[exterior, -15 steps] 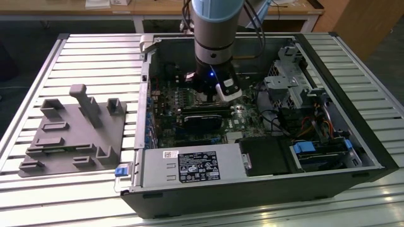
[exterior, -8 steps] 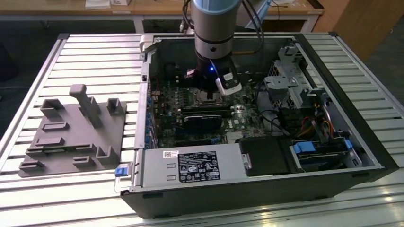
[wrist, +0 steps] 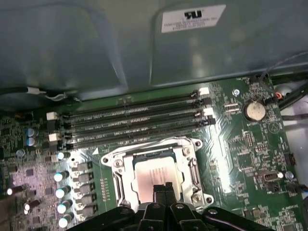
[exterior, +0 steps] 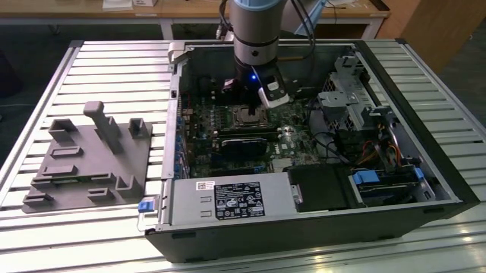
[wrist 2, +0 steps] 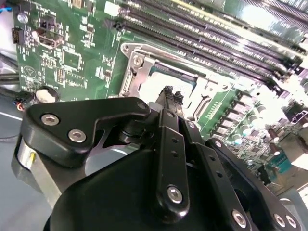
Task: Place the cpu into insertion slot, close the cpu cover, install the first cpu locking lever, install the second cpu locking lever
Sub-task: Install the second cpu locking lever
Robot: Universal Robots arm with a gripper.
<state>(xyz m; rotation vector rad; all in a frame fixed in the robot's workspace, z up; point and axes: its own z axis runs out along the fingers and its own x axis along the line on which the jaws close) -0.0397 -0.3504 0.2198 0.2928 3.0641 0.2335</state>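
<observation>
Exterior view: high, oblique, far above the open black computer case [exterior: 304, 170]. Both wrist views: close over the green motherboard [wrist: 240, 144] and its square metal-rimmed socket [wrist: 155, 166], at case 11 o'clock.

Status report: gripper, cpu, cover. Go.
Gripper shut, fingertips together, poised over the cpu. Cpu seated in the insertion slot. Cpu cover down around it. Nothing in the way.

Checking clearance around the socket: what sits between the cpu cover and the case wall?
In the first wrist view, four long memory slots on the green motherboard lie between the cpu cover and the case wall.
</observation>
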